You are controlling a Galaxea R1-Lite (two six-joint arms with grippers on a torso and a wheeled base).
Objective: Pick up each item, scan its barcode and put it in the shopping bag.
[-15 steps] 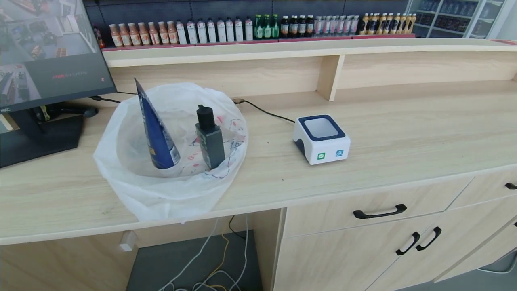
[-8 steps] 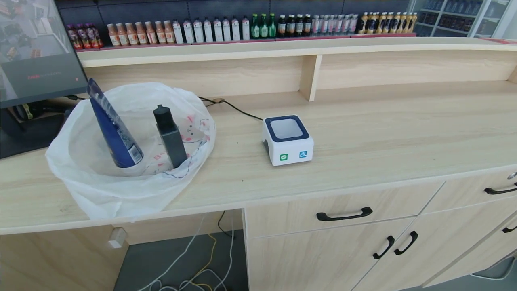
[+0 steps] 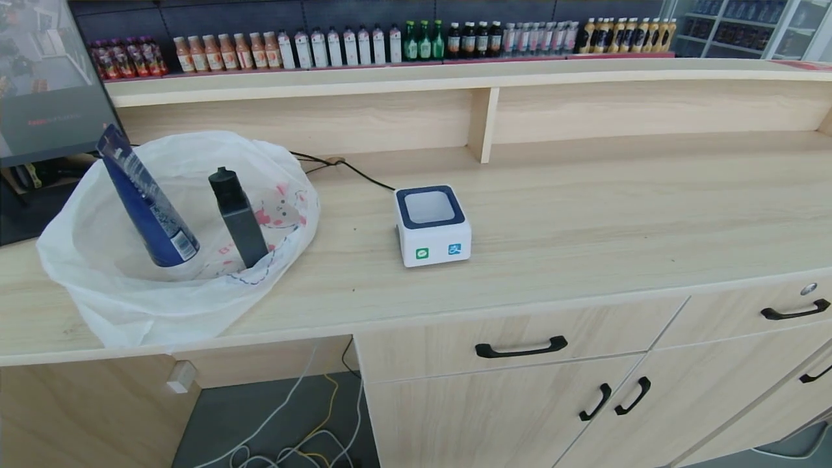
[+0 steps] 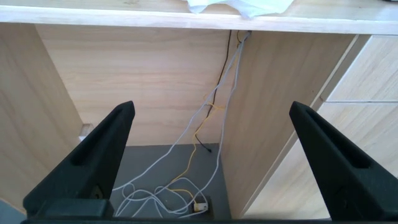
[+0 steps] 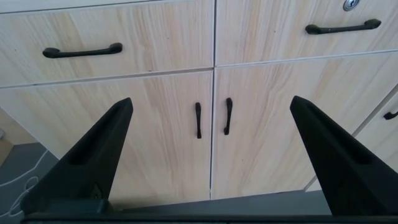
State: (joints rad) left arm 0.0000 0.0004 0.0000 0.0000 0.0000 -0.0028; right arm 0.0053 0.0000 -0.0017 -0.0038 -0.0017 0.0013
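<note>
A white plastic shopping bag (image 3: 117,292) sits open on the left of the wooden counter (image 3: 585,221). Inside it lean a blue tube (image 3: 148,201) and a dark grey bottle (image 3: 237,218) with a black cap. A white barcode scanner (image 3: 432,225) with a blue-rimmed window stands on the counter to the bag's right. My left gripper (image 4: 211,158) is open, held low below the counter edge, facing the gap with cables. My right gripper (image 5: 211,155) is open too, held low in front of the cabinet doors (image 5: 211,124), with nothing between its fingers.
A monitor (image 3: 45,78) stands at the far left behind the bag. A raised shelf (image 3: 455,75) runs along the counter's back, with rows of bottles (image 3: 390,42) behind it. The scanner's cable (image 3: 344,166) trails to the back. Drawers with black handles (image 3: 520,348) lie below; loose cables (image 4: 186,180) hang underneath.
The whole head view has shifted: the bag, scanner and counter slide left in the picture, so the camera has turned right. The things themselves have not moved.
</note>
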